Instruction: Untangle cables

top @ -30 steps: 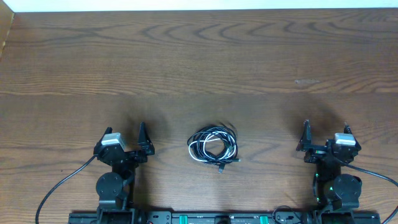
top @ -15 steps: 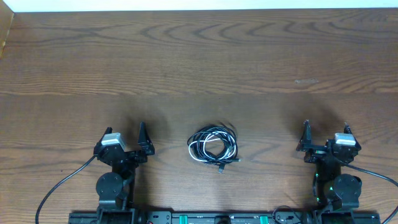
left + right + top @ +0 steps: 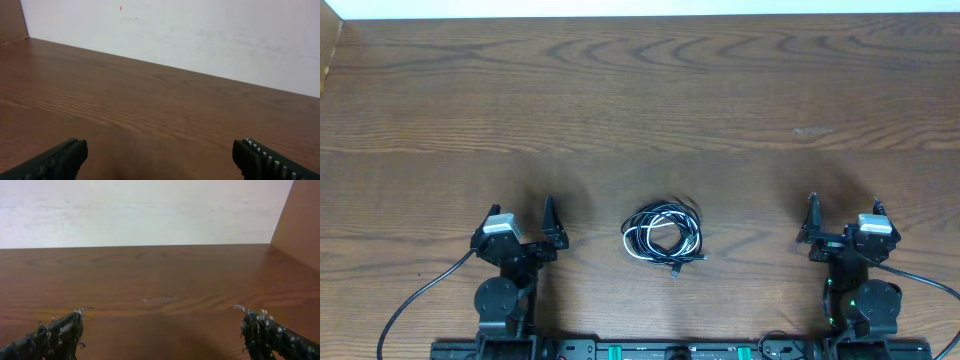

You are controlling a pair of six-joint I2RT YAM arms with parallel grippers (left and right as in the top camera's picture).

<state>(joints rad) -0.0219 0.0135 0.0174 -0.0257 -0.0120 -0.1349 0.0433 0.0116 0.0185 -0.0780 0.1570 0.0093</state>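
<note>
Showing the start of the untangling step: the left tool (image 3: 521,216) and the right tool (image 3: 843,212) sit at the near edge, each released, jaws wide apart and holding nothing. Both wrist views look out over bare wood between the fingers, so neither shows the work.

The cables (image 3: 662,236), black strands with one white, lie in a tight coil on the surface (image 3: 640,100). The coil is between the two tools and well apart from both, with a plug end poking out on its near side.

A sound approach would probably pin one side of the coil and draw a loose plug end outward, not pinching the whole bundle.

Open wood extends far, left and right of the coil. A raised side panel (image 3: 328,50) bounds the far left corner, and a pale wall (image 3: 200,30) closes the far side.
</note>
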